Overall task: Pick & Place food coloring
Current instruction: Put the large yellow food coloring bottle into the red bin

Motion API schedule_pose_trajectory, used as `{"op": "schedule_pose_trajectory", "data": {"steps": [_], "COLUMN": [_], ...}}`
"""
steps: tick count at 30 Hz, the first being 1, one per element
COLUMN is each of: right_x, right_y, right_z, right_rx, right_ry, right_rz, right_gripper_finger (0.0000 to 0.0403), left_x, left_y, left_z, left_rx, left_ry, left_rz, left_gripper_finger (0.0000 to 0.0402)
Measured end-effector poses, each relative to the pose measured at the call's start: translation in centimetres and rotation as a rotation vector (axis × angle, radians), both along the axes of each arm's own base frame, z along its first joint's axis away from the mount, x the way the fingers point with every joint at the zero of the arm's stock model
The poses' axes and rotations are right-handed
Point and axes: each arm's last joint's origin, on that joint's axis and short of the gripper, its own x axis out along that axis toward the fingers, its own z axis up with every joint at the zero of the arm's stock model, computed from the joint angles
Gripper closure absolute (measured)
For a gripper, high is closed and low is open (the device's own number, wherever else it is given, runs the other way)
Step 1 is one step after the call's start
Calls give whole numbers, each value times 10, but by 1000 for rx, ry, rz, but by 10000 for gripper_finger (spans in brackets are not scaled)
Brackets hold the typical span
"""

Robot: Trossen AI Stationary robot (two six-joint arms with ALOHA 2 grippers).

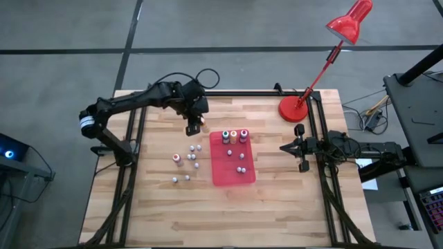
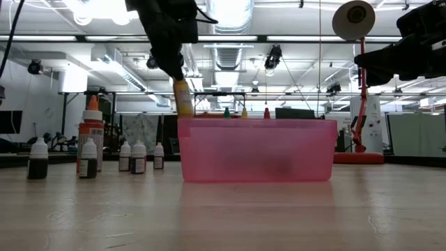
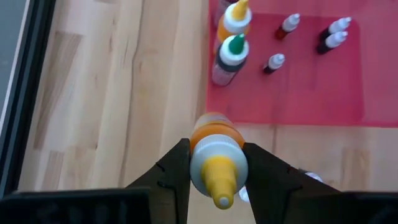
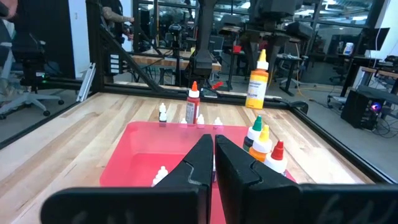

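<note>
My left gripper (image 1: 194,123) is shut on an orange food coloring bottle (image 3: 214,132) with a white collar and yellow nozzle, held in the air over the table just left of the red tray's (image 1: 225,174) far left corner. Three taller bottles (image 1: 234,136) stand along the tray's far edge, with a few tiny ones (image 1: 241,156) in front of them. Several small bottles (image 1: 188,162) stand on the wood left of the tray. My right gripper (image 1: 299,146) waits shut at the table's right edge, touching nothing. My left gripper pinches the bottle's white collar (image 3: 214,163), just below the yellow nozzle, between its two fingers (image 3: 176,173). The fingers come slanting down from above. The bottle (image 2: 182,97) hangs below them, slightly tilted, lifted clear of the table.
A red desk lamp stands with its round base (image 1: 293,108) at the far right corner, its head (image 1: 349,21) beyond the table. Black frame rails (image 1: 131,149) run along the left and right table edges. Bare wood lies near the front edge.
</note>
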Motion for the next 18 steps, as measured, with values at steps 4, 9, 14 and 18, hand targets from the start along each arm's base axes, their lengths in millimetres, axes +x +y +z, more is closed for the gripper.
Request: {"op": "schedule_pose_trajectory", "data": {"steps": [4, 9, 14, 18], "right_x": [0, 0, 0, 0], "right_y": [0, 0, 0, 0], "right_z": [0, 0, 0, 0], "right_rx": [0, 0, -1, 0], "right_ry": [0, 0, 0, 0], "right_rz": [0, 0, 0, 0], "right_gripper_finger": [394, 394, 394, 394], "left_x": [3, 8, 18, 24], "left_y": [-7, -15, -17, -16], "left_z": [3, 6, 7, 9], "left_rx": [3, 5, 0, -3], "left_ry": [-8, -15, -2, 5], "left_rz": [-27, -56, -73, -77], "left_gripper_finger": [302, 302, 302, 302]}}
